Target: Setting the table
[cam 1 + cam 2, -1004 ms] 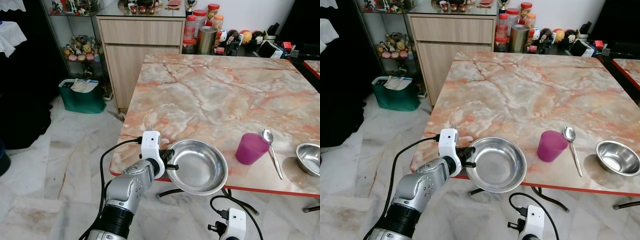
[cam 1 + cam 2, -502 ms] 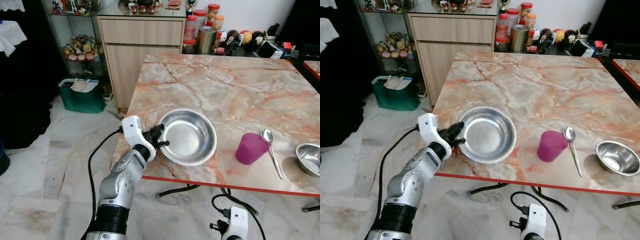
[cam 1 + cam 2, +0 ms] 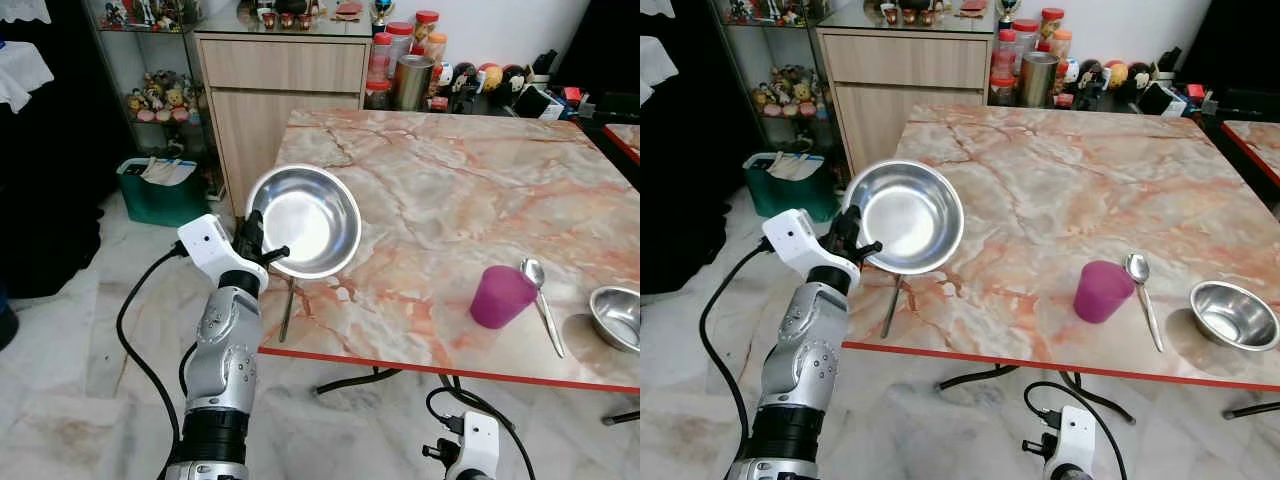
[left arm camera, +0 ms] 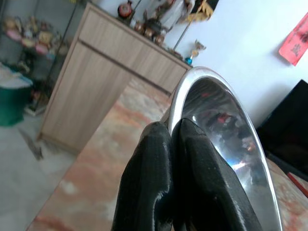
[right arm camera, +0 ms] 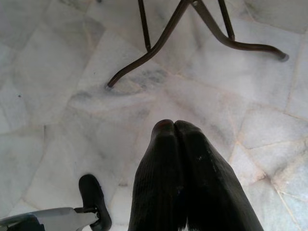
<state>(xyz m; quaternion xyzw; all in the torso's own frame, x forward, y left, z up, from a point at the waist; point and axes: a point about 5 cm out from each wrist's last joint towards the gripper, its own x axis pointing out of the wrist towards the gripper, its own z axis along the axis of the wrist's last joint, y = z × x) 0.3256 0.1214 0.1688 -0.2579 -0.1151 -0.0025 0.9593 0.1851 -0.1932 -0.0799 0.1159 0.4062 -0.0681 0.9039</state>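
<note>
A: Where is the bowl (image 3: 303, 220)?

B: At ten o'clock, lifted above the table's (image 3: 480, 190) near-left corner. The left gripper (image 3: 254, 240) pinches its rim tightly, tilting it upright, probably for carrying.

A: And the other side?

B: The right gripper (image 5: 174, 126) hangs closed and empty over the floor. A cup (image 3: 500, 296), spoon (image 3: 540, 290) and fork (image 3: 287, 305) lie on the table.

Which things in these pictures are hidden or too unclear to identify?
- Fork: its upper end is hidden behind the steel bowl held by the left tool, eye views.
- Small steel bowl: cut by the edge, left eye view.
- Jars beside the cabinet: labels too small.
</note>
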